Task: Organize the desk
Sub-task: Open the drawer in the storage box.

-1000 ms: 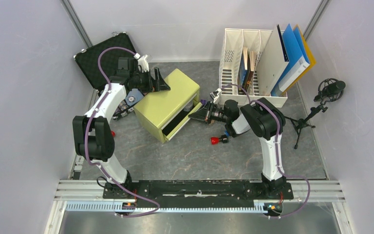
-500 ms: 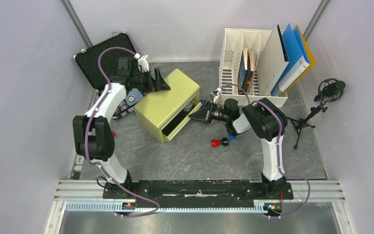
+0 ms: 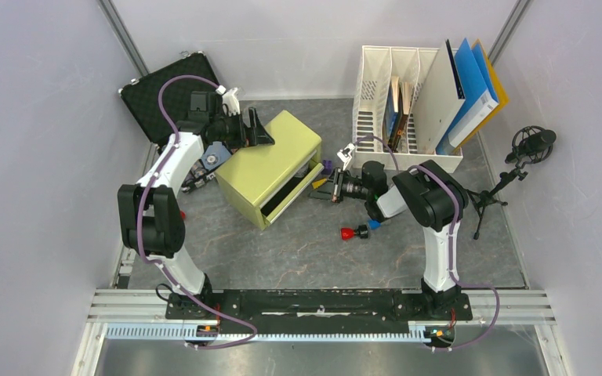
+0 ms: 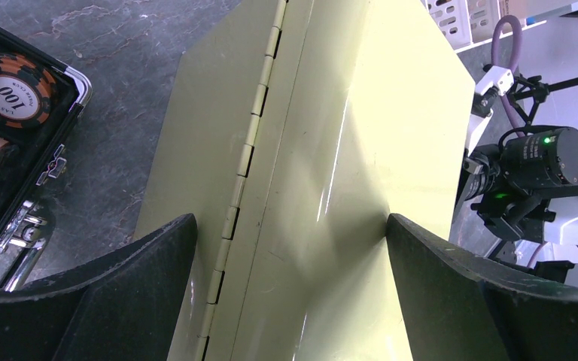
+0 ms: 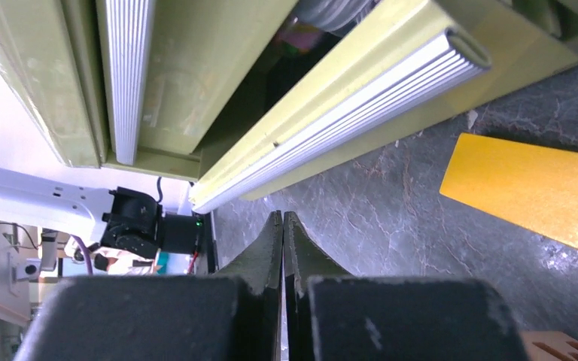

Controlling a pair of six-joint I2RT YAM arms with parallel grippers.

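Note:
The dark grey marbled desk (image 3: 282, 254) carries a yellow-green drawer cabinet (image 3: 270, 160) whose drawer (image 3: 291, 194) stands partly open. My left gripper (image 3: 257, 133) is open at the cabinet's back edge. In the left wrist view (image 4: 290, 237) its fingers (image 4: 128, 293) straddle the hinged top (image 4: 323, 135). My right gripper (image 3: 316, 190) is shut and empty, just right of the drawer front. In the right wrist view (image 5: 283, 226) it sits low over the desk (image 5: 391, 226), below the drawer front (image 5: 346, 105). A yellow block (image 5: 530, 188) lies beside it.
An open black case (image 3: 168, 94) with poker chips (image 4: 7, 94) is at the back left. A white file rack (image 3: 407, 102) holds binders and books at the back right. A red and blue piece (image 3: 354, 231) lies on the desk. A small microphone stand (image 3: 509, 176) is at the right.
My right arm has barely moved. The left arm and the cabinet have not moved.

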